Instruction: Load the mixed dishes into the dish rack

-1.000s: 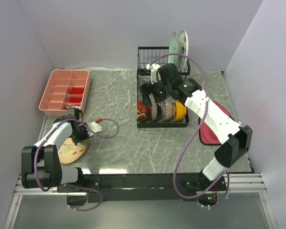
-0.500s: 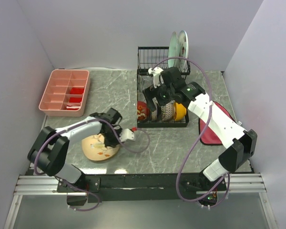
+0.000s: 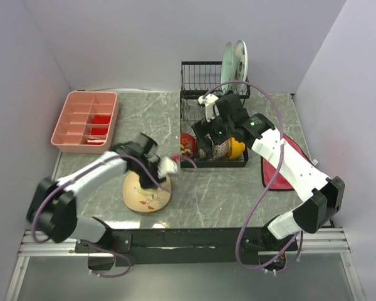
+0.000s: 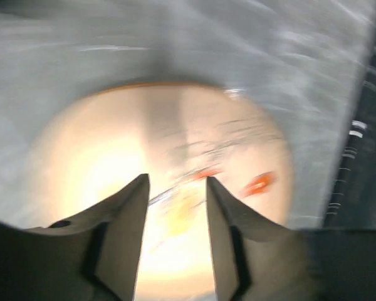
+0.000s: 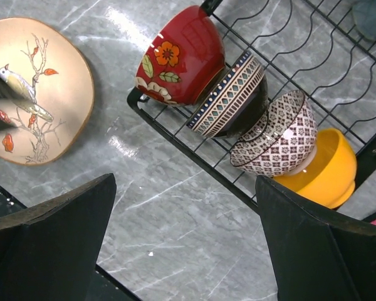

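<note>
A tan plate [image 3: 144,194] painted with a bird and branch lies flat on the marble table, left of the dish rack [image 3: 214,164]. My left gripper [image 3: 155,174] hovers over the plate's far edge. In the blurred left wrist view its fingers stand apart above the plate [image 4: 113,150] with nothing between them. My right gripper [image 3: 214,128] hangs wide open above the rack's front. Below it a red floral bowl [image 5: 182,56], a striped bowl [image 5: 229,97], a brown patterned bowl [image 5: 276,135] and an orange bowl [image 5: 326,166] lean in the rack. Two plates [image 3: 235,59] stand at the rack's back.
A pink compartment tray [image 3: 84,120] sits at the far left. A red cloth [image 3: 277,169] lies to the right of the rack, under the right arm. The table's front edge is close below the tan plate. Grey walls enclose both sides.
The left arm swept right from the table's left edge, bringing the tan plate toward the rack, and its jaws have parted. The right arm shifted only slightly.
</note>
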Controlling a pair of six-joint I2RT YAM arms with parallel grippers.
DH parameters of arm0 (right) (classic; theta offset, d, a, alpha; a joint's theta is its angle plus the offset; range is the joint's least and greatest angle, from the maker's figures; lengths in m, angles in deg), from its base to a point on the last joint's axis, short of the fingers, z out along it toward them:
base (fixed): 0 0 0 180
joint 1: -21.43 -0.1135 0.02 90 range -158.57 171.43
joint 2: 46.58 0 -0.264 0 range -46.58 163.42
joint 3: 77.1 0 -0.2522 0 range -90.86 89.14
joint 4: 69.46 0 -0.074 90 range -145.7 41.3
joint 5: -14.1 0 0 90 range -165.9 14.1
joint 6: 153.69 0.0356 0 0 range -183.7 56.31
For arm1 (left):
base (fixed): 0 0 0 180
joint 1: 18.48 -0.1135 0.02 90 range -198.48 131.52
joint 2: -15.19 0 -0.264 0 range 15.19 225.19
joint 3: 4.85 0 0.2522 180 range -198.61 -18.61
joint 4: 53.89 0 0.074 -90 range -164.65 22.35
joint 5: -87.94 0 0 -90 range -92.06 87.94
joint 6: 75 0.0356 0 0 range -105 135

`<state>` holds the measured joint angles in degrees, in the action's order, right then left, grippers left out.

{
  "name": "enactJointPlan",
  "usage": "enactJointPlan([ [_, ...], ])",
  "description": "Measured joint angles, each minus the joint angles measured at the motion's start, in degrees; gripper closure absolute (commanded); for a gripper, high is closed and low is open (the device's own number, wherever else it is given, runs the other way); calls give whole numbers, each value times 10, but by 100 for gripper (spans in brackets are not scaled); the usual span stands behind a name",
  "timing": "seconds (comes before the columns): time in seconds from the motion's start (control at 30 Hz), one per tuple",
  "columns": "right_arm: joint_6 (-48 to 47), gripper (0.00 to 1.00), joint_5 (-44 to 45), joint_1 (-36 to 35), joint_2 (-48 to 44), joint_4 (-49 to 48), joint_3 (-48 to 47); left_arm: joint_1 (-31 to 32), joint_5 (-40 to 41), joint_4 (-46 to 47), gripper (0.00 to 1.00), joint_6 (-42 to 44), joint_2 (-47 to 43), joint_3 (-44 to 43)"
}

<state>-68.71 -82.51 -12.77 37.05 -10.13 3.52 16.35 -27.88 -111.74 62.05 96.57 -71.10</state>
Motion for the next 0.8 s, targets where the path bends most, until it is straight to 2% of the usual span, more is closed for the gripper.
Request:
enactJointPlan([
  [0.17, 7, 0, -11, 3, -10, -15, 37, -134, -5, 6, 45, -12, -74, -83],
  [0.2, 8, 0, -14, 3, -13, -16, 43, -158, -9, 5, 40, -17, -73, -96],
  [0.3, 9, 0, -16, 3, -20, -18, 51, -241, -26, 6, 40, -51, -24, -124],
  [0.43, 7, 0, -14, 3, -25, -26, 51, -319, -43, 21, 40, -115, 47, -120],
  [0.8, -2, 0, -14, 5, -26, -30, 50, -362, -103, 37, 40, -138, 121, -105],
])
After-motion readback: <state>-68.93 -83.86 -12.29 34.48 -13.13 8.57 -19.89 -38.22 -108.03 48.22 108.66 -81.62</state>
